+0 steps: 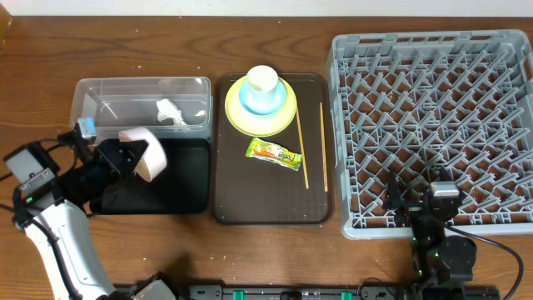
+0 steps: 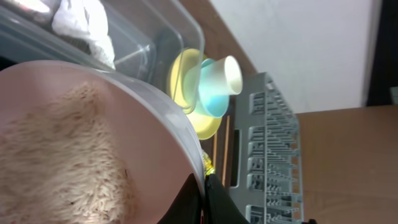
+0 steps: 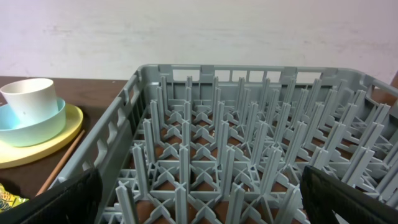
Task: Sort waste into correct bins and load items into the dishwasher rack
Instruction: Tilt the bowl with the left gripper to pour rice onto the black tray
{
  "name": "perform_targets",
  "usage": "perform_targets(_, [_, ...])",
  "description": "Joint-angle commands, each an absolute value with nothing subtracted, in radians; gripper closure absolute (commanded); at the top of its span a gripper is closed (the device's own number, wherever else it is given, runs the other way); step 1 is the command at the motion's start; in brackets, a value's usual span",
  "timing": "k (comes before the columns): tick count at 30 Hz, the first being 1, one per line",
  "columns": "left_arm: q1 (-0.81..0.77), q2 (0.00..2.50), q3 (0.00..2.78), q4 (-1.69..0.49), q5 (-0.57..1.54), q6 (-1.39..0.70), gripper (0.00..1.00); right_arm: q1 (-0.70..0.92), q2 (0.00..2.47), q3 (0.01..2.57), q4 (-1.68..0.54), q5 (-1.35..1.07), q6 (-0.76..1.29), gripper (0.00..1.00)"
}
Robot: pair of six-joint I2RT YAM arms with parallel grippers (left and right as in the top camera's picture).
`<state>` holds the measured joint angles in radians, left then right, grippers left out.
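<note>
Brown wooden table [image 1: 166, 50], white wall behind. The left gripper [image 2: 204, 202] is clamped on the rim of the pink bowl [image 1: 150, 158], held tipped on its side above the black tray [image 1: 179, 187] at 8 o'clock, with rice [image 2: 68, 162] lying inside.

A thin rim grip could slip and drop the bowl. If the bowl tips away from the tray's middle, rice could scatter onto the table or into the tub [image 1: 141, 81] at 10 o'clock, which holds only a tissue [image 1: 171, 112].

The central brown tray [image 1: 250, 196] carries a plate [image 1: 283, 117], a blue bowl [image 1: 275, 102] and a cup [image 1: 261, 80], stacked, plus a wrapper [image 1: 273, 152] and chopsticks [image 1: 301, 150]. The rack [image 1: 433, 108] at 3 o'clock is empty; the right gripper [image 3: 199, 199] waits at its 6 o'clock edge, fingers apart.
</note>
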<state>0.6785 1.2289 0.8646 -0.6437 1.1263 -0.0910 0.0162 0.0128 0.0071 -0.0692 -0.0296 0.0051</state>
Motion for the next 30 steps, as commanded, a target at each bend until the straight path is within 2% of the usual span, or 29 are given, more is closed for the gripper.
perform_targets(1, [0.709, 1.229, 0.825, -0.641, 1.274, -0.028, 0.94, 0.017, 0.012, 0.006, -0.072, -0.031, -0.009, 0.01])
perform_targets(7, [0.75, 1.229, 0.714, -0.614, 1.333, 0.056, 0.94, 0.017, 0.012, 0.006, -0.072, -0.031, -0.009, 0.01])
perform_targets(12, [0.815, 1.229, 0.635, -0.471, 1.449, 0.059, 0.94, 0.017, 0.012, 0.006, -0.072, -0.031, -0.009, 0.01])
perform_targets(15, [0.857, 1.229, 0.626, -0.455, 1.458, 0.059, 0.94, 0.017, 0.012, 0.006, -0.072, -0.031, -0.009, 0.01])
perform_targets(18, [0.884, 1.229, 0.626, -0.452, 1.555, 0.059, 0.94, 0.017, 0.012, 0.006, -0.072, -0.031, -0.009, 0.01])
perform_targets(26, [0.888, 1.234, 0.626, -0.451, 1.571, -0.036, 0.93, 0.017, 0.012, 0.006, -0.072, -0.031, -0.009, 0.01])
perform_targets(30, [0.885, 1.235, 0.626, -0.435, 1.571, -0.194, 0.94, 0.017, 0.012, 0.006, -0.072, -0.031, -0.009, 0.01])
